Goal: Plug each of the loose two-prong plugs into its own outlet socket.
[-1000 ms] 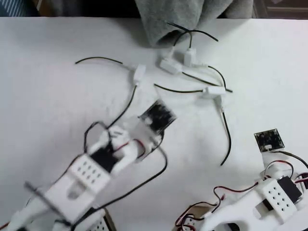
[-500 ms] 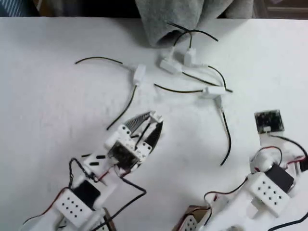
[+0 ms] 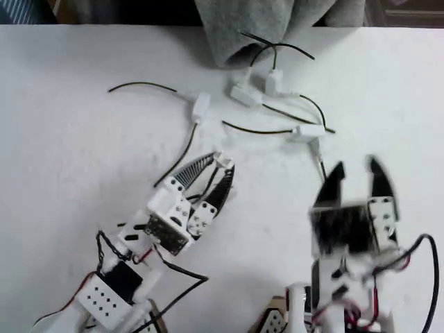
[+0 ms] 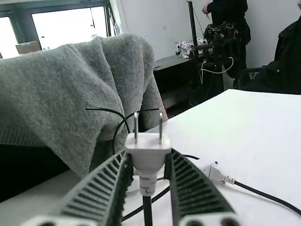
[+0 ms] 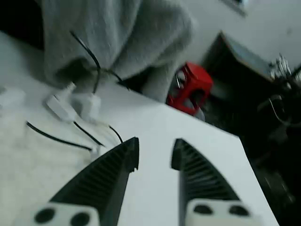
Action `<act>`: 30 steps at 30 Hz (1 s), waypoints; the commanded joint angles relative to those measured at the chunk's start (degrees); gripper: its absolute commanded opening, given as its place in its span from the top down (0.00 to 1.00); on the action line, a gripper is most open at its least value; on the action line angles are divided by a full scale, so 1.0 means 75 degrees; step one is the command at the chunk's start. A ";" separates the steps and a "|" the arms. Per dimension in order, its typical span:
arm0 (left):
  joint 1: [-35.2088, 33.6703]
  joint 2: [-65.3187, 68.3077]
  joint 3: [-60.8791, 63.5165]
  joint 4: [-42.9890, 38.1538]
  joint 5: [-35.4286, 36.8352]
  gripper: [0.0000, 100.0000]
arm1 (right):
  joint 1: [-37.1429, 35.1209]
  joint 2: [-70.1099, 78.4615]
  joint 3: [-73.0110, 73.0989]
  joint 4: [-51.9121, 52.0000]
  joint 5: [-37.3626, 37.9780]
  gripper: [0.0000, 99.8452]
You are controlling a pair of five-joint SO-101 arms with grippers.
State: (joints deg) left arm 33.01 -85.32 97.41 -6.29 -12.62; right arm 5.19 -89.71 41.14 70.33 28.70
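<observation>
The plug (image 4: 147, 153) is clamped by its white body between the ribbed fingers of the left gripper (image 3: 220, 165), over the middle of the table (image 3: 69, 104). Its two bare prongs point away from the arm, toward the cloth (image 3: 236, 31).

By my reading the grasp is made and the mating is not, so the step in hand is readying this plug for a socket. Three candidates lie beyond it: a connector (image 3: 201, 105) nearest the left gripper, a pair of connectors (image 3: 244, 94) at the cloth's hem, and a side connector (image 3: 307, 130). From above I cannot tell which of them are sockets.

The next move calls for bringing the right gripper over to the plug held in the left gripper. The right gripper (image 3: 356, 166) is free for that: its fingers are apart with nothing between them, and it is near the side connector, over its cord.

The left wrist view alone shows the prongs straight and the cord dropping between the fingers. The high view shows how the connectors lie. The right wrist view confirms the open gap and looks toward the pair by the cloth.
</observation>
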 commanded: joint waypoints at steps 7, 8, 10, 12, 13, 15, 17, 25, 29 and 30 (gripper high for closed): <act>-0.0076 -0.0147 0.0000 -0.1958 0.0059 0.98 | -0.3804 -0.0920 -0.0363 -0.1096 -0.1641 0.98; -0.0076 -0.0147 0.0000 -0.2180 0.0059 0.98 | -0.4179 -0.0990 -0.0363 -0.1096 -0.1547 0.98; -0.0053 -0.0147 0.0000 -0.2684 0.0047 0.98 | -0.4788 -0.1084 -0.0363 -0.1096 -0.1418 0.98; -0.0029 -0.0147 0.0000 -0.3036 0.0047 0.98 | -0.5210 -0.1084 -0.0363 -0.1096 -0.1407 0.98; -0.0029 -0.0147 0.0000 -0.3106 0.0047 0.98 | -0.5386 -0.1084 -0.0363 -0.1096 -0.1407 0.98; -0.0029 -0.0147 0.0000 -0.3095 0.0047 0.98 | -0.5679 -0.1049 -0.0352 -0.1096 -0.1407 0.98; -0.0029 -0.0147 0.0000 -0.3083 0.0047 0.98 | -0.5972 -0.0838 -0.0316 -0.1096 -0.1395 0.98; -0.0076 -0.0147 0.0000 -0.3083 0.0023 0.98 | -0.6629 0.2268 -0.1360 -0.1553 -0.0879 0.98; -0.0076 -0.0147 0.0000 -0.3083 0.0012 0.98 | -0.6664 0.3405 -0.2438 -0.1272 -0.0903 0.98; -0.0076 -0.0147 0.0000 -0.3083 0.0012 0.98 | -0.6664 0.3581 -0.2485 -0.1260 -0.0879 0.98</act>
State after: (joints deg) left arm 33.01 -85.32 97.41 -28.35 -12.62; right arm -44.40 -69.58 28.75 59.96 21.49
